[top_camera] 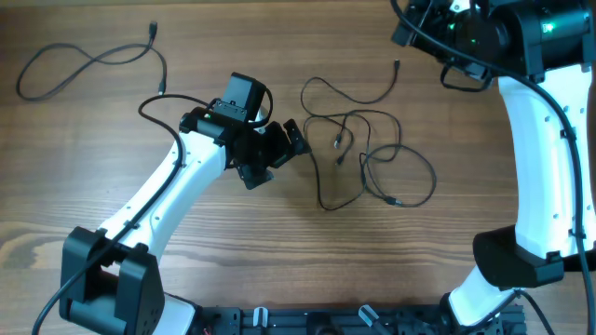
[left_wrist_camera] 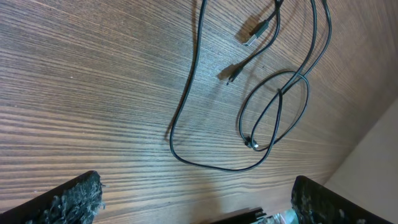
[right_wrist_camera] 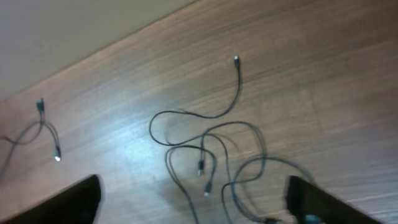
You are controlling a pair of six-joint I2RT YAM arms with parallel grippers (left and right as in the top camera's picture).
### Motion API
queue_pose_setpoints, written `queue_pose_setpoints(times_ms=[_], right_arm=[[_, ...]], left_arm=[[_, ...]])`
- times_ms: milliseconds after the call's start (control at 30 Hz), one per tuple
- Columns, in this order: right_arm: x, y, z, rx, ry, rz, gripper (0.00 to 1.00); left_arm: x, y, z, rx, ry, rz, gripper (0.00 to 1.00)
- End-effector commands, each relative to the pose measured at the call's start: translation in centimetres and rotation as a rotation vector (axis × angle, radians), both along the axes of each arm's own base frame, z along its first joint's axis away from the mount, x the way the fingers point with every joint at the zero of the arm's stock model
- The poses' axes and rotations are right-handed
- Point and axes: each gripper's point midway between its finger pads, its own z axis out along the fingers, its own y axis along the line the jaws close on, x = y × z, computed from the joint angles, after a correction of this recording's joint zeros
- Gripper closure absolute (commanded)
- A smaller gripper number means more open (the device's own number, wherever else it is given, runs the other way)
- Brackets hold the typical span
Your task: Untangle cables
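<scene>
L gripper (top_camera: pixel 277 156) has its fingers wide apart and holds nothing. It hovers just left of the tangled cables (top_camera: pixel 363 154), w/o touching them. R gripper (right_wrist_camera: pixel 193 202) is also spread wide and empty, above the far right part of the table (top_camera: pixel 466 214). The bunch lies approx. in the table's middle, with loops crossing each other. One separate cable (top_camera: pixel 93 60) lies well apart, at far left.

Tangled black cables (top_camera: pixel 363 154) mid-table; separate cable (top_camera: pixel 90 61) far left.
</scene>
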Motion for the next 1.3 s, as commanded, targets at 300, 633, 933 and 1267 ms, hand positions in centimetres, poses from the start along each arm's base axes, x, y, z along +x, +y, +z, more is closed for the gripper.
queue_pose_setpoints(times_ms=[300, 633, 933, 1267], right_arm=[[-1.0, 2.0, -2.6, -0.002, 0.095, 0.188, 0.00], [-1.2, 3.2, -6.8, -0.006, 0.195, 0.271, 0.01], [-1.0, 3.2, -6.8, 0.008, 0.189, 0.249, 0.00], [-1.1, 3.5, -6.7, 0.032, 0.195, 0.237, 0.00]], left_arm=[[0.7, -0.2, -0.2, 0.001, -0.022, -0.001, 0.04], [4.9, 2.6, 0.8, -0.061, -0.070, 0.191, 0.04], [7.5, 1.2, 6.3, -0.111, -0.307, -0.023, 0.01], [11.4, 4.3, 14.2, 0.119, -0.474, -0.008, 0.00]])
